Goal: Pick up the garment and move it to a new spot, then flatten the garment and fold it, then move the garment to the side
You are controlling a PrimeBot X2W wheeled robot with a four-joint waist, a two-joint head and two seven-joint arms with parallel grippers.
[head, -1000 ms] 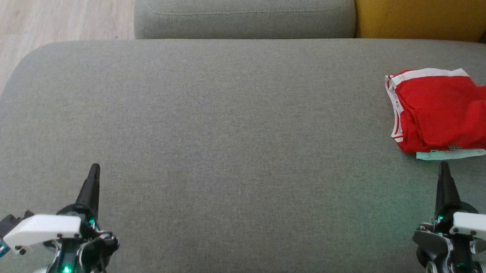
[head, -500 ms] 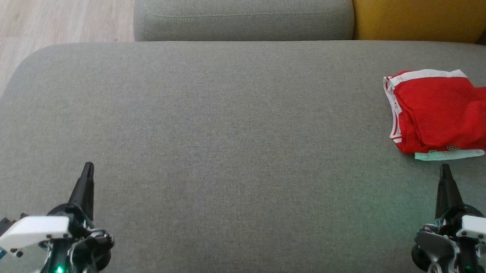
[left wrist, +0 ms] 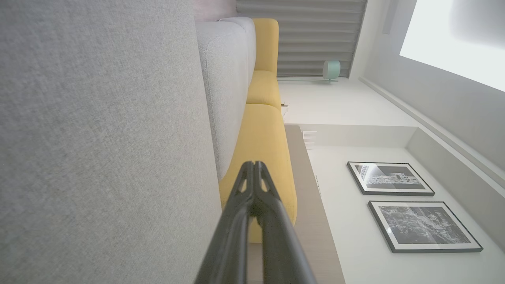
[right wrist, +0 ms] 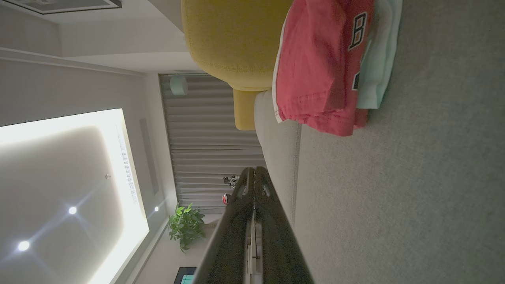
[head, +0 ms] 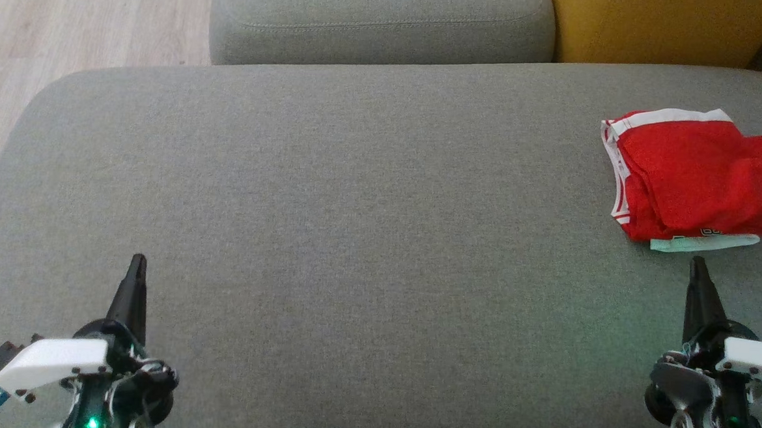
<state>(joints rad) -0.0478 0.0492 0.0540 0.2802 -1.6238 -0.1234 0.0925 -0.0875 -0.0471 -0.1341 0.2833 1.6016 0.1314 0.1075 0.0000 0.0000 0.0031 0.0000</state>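
two claws: left claw (head: 137,259) at the lower left and right claw (head: 697,261) at the lower right of the head view, dark fingers pointing up that view, both over the sofa seat (head: 355,206).
garment (head: 690,171): red with white trim, folded into a compact bundle; lies on the right end of the sofa seat; its right edge is cut off by the border of the head view.
left claw state: fingers pressed together, tips meeting; nothing between them; well apart from the garment.
right claw state: fingers pressed together, tips meeting; nothing between them; tip near the garment's front edge, not touching it.
mint cloth (head: 705,243): pale strip showing from under the garment's near edge; cannot tell whether it is part of the garment.
markings: dark block characters outlined in white on the garment's near side, seen in the right wrist view; cannot be read with certainty.
sofa seat surface: grey fabric, wide, rounded at the left corner.
back cushion (head: 378,18): grey, behind the seat, top middle.
yellow cushion (head: 658,26): just beside the back cushion on its right, behind the garment.
floor (head: 72,15): pale wood, upper left.
framed pictures (left wrist: 390,178): two on a white wall, left wrist view.
plant (right wrist: 185,225): green, near a grey curtain (right wrist: 213,138), right wrist view.
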